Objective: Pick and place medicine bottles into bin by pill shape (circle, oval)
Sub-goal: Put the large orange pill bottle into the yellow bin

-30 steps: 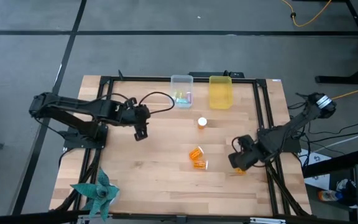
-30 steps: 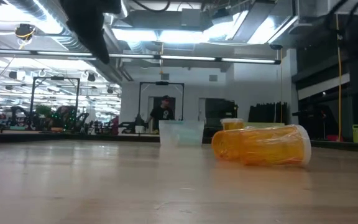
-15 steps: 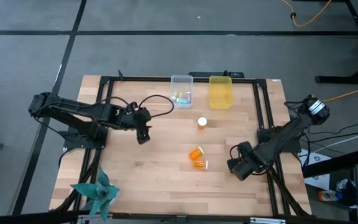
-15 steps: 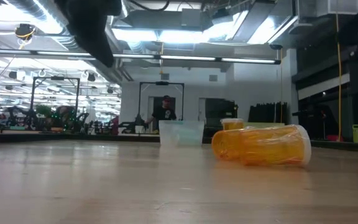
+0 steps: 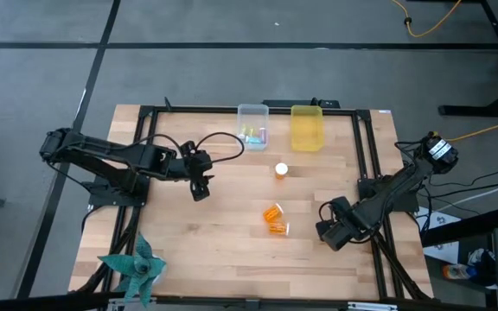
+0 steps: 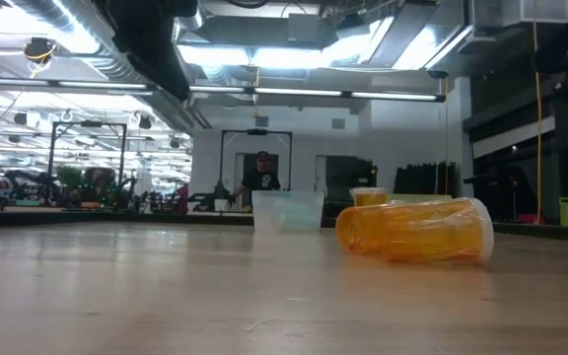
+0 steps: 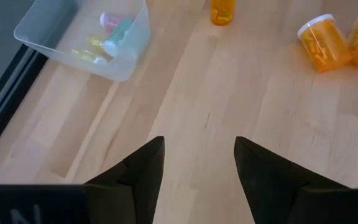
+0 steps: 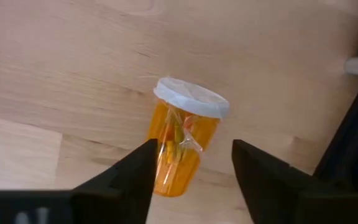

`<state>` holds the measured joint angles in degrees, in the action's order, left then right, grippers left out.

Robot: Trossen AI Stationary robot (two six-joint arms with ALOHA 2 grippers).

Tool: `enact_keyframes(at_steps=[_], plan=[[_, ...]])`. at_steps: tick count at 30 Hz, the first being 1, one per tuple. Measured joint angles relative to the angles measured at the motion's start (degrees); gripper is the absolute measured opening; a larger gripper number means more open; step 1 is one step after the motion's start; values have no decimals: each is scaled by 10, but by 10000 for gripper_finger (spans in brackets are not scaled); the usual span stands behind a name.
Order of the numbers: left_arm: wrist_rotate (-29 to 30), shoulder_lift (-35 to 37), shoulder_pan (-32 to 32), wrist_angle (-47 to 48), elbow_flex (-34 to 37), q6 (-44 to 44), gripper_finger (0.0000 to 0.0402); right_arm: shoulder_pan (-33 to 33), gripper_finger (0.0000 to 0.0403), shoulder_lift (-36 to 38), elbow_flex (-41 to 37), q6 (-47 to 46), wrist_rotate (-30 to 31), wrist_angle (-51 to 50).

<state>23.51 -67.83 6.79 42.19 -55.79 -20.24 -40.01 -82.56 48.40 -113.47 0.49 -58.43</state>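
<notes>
Right gripper, fingers spread, frames an amber bottle with a white cap, untouched

I am looking into a big industrial lab: exposed ceiling ducts, strip lights, metal equipment frames, concrete floor.

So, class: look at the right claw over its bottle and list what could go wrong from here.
1. The right claw is open around an amber bottle lying on bare wood; closing off-centre could roll or squirt it away.
2. That bottle lies close to the dark frame rail, so a knocked bottle might lodge against it.
3. Two bottles lie close together mid-table; a claw may nudge one while reaching for the other.
</notes>
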Motion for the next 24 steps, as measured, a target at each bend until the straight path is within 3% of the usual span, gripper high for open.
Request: enact_keyframes(at_steps=[8, 24], plan=[[0, 0, 0, 2, 0, -2, 189, 0, 271, -17, 0, -3, -1, 48], [0, 0, 0, 4, 0, -17, 189, 1, 257, -115, 0, -13, 14, 47]])
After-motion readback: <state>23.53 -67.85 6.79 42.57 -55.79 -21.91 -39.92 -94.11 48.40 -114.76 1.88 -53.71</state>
